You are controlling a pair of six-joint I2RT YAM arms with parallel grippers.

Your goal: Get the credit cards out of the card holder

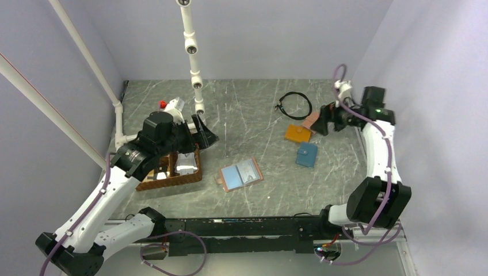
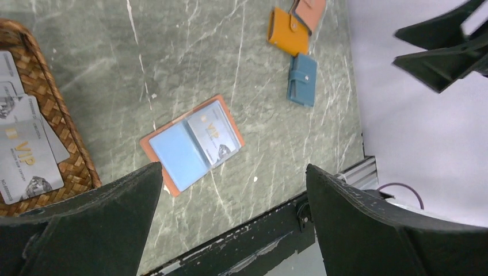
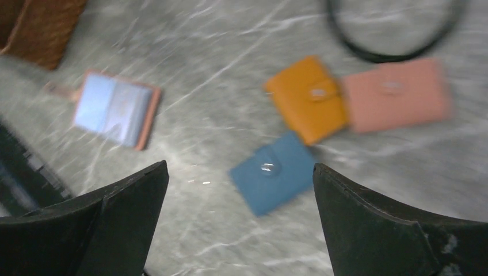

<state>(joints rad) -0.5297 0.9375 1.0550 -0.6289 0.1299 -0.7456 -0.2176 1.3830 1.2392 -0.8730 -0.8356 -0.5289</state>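
Left wrist view: salmon-pink folding card holder (image 2: 172,154) lies open on the tabletop (image 2: 172,57), silver credit card (image 2: 214,133) inside. Left fingers (image 2: 109,221) and right fingers (image 3: 115,215) gape wide, empty.

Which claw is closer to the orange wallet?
The right. The right gripper hangs open just to the right of the orange wallet. The left gripper, also open, is far to the wallet's left across the table, by the basket.

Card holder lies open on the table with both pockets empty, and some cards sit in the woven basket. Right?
No: one pocket holds a silver card, as the left wrist view shows. The card holder does lie open, with cards in the woven basket.
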